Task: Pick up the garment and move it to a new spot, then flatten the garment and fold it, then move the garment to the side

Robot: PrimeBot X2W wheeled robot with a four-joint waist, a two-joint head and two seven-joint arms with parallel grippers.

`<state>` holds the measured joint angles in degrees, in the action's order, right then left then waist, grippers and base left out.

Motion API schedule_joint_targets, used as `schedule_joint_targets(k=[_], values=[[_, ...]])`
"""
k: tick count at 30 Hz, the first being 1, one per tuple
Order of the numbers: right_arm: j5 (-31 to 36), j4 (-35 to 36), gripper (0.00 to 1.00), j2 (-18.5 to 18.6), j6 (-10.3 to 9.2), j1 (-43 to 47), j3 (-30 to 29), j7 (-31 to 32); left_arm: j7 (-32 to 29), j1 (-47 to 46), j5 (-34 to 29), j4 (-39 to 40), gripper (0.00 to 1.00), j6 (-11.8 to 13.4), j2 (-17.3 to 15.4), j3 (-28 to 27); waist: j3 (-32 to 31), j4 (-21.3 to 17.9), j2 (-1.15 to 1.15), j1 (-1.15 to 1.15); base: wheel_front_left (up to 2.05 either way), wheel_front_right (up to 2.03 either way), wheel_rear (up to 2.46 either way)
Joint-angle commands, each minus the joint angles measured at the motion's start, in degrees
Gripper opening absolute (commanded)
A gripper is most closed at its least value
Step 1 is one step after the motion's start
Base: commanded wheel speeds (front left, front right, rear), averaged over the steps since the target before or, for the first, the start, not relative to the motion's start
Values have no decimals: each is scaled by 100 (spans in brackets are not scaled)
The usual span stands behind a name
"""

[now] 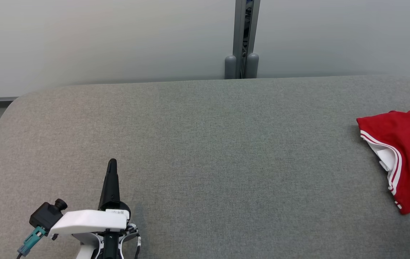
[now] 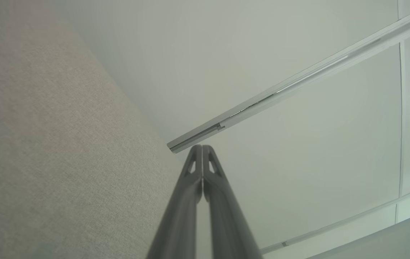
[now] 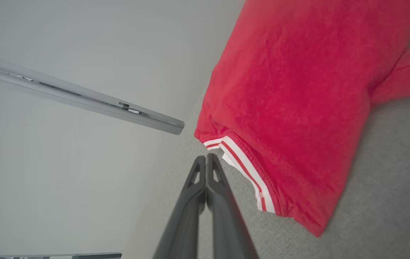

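Garment [image 1: 404, 154]: one, red with white-striped trim, lying folded or bunched at the right edge of the head view on the grey table [image 1: 205, 151]. The frame cuts it off, so its full outline cannot be confirmed. Right gripper [image 3: 206, 157]: fingers pressed together, holding nothing, tips just beside the striped edge at the wrist view's centre. The cloth spreads to the upper right, long axis roughly top to bottom. Left gripper [image 1: 112, 162]: likewise closed and empty, lower left, well apart from the cloth. The right arm is nearer. Two grippers, one table.
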<state>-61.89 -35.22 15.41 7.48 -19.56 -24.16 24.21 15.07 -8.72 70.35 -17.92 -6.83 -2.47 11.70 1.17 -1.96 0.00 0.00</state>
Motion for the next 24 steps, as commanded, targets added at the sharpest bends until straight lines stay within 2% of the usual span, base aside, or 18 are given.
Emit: schedule_joint_targets(k=[1, 24], values=[[-121, 0, 0, 100, 2, -144, -83, 74, -7, -141, 100, 27, 0, -25, -33, 12, 0, 2, 0, 0, 0, 0, 0], [-1307, -410, 0, 381, 2, -528, -671, 929, -9, -413, 1293, -100, 0, -52, -43, 251, -7, 76, 0, 0, 0, 0, 0]])
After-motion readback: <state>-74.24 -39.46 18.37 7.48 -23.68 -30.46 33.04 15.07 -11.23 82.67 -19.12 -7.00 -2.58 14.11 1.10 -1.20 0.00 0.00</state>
